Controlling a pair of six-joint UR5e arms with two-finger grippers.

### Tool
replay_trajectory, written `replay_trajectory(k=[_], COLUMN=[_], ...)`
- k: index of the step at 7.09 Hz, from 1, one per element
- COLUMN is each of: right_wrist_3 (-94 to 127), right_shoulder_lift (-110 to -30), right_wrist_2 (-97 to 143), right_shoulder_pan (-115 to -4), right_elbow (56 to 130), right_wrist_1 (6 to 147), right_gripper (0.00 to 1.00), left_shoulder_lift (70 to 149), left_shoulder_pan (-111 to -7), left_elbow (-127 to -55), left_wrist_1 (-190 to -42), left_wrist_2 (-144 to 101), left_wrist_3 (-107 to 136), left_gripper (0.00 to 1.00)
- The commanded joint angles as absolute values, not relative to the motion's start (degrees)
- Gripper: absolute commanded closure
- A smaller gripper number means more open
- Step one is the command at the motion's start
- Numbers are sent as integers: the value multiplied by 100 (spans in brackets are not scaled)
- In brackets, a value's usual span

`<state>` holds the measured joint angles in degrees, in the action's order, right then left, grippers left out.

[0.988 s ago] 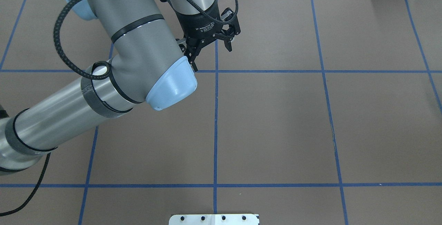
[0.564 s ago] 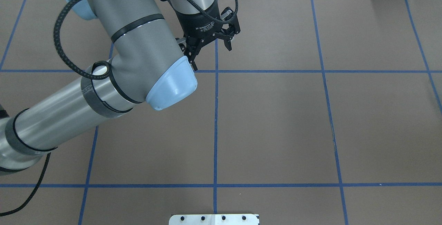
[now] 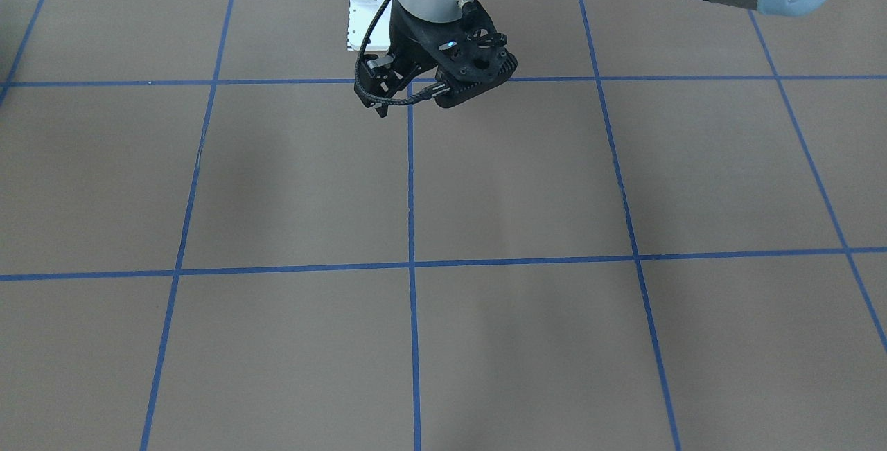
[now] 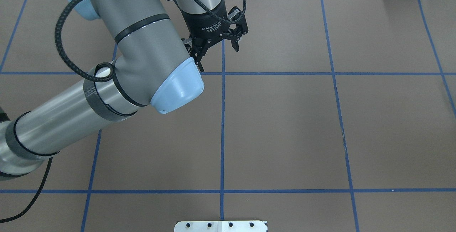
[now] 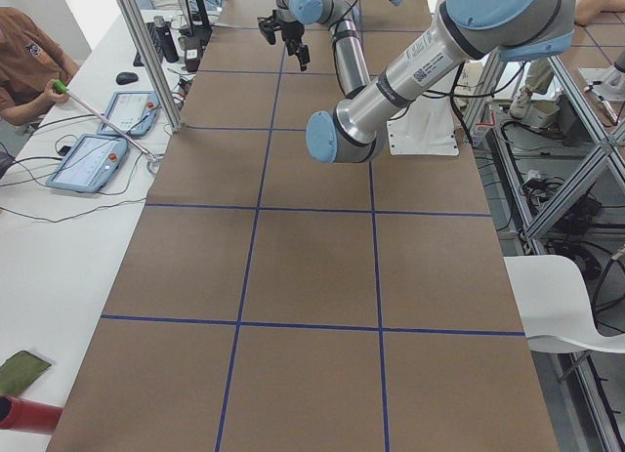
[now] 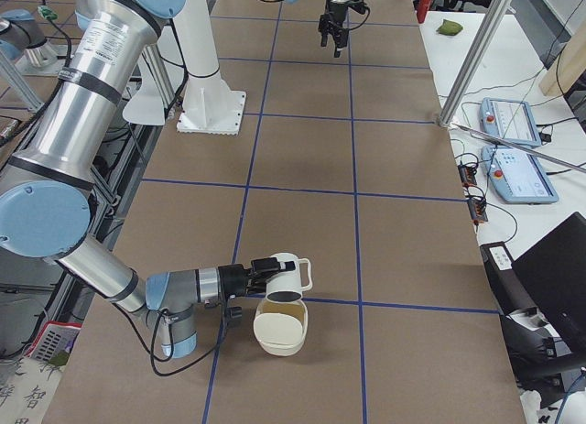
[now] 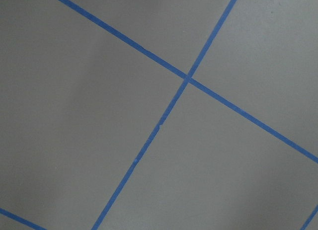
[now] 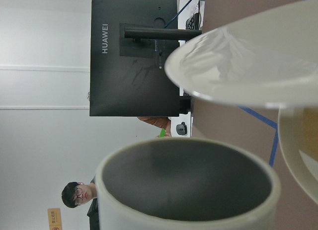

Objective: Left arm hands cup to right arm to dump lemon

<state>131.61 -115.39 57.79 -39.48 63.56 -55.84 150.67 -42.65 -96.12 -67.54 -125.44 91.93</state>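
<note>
The cup (image 6: 288, 270) is at the table's (image 4: 285, 125) right-hand end, off the surface and tipped on its side at the tip of the right gripper (image 6: 265, 270). It hangs just above a white bowl (image 6: 279, 340). Only the side camera shows that gripper, so I cannot tell whether its fingers are clamped, though the cup hangs from it and nothing else carries it. The right wrist camera looks into the cup's grey inside, and what shows of it holds nothing. I see no lemon as such. Something yellowish-brown lies in the bowl, but it is too small to tell what it is. Well apart, at the table's other end, the left gripper (image 4: 219, 61) hangs above the surface with its fingers spread and nothing between them. Its wrist camera sees only brown mat and blue tape. Over the last second the left arm (image 4: 142, 53) has barely stirred in the overhead view: the same pose, the same wide spread. So nothing has changed on that side, and I take its share of the work as finished. The hand-over looks done, and with the cup tilted and seemingly empty, the dump looks complete or nearly so. What seems left is for the right arm (image 6: 82, 122) to right the cup and set it down.
</note>
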Motion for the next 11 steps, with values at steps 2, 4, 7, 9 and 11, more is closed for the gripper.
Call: replay_trajectory(k=[2, 4, 7, 9, 11], right_wrist_3=[13937, 14394, 14818, 15273, 15704], right_shoulder_lift=[-11505, -11505, -11505, -11505, -11513], right_wrist_2=[5774, 5783, 5783, 5792, 5801], right_shoulder_pan=[-3999, -3999, -3999, -3990, -3999], right_elbow=[6196, 5978, 5775, 5722, 5722], right_wrist_1=[-5967, -6160, -6389, -6398, -6670], right_gripper=[54, 52, 50, 50, 50], left_shoulder_lift=[15117, 15143, 15257, 15284, 15284], left_shoulder_pan=[-4307, -4333, -4342, -4342, -4359], left_elbow=[-9633, -9668, -9703, -9694, -9694], left_wrist_1=[-6732, -6715, -6471, -6416, -6390], left_wrist_2=[-12498, -12489, -12305, -12296, -12252], left_wrist_3=[9185, 9185, 9158, 9141, 9132], left_gripper=[0, 0, 0, 0, 0])
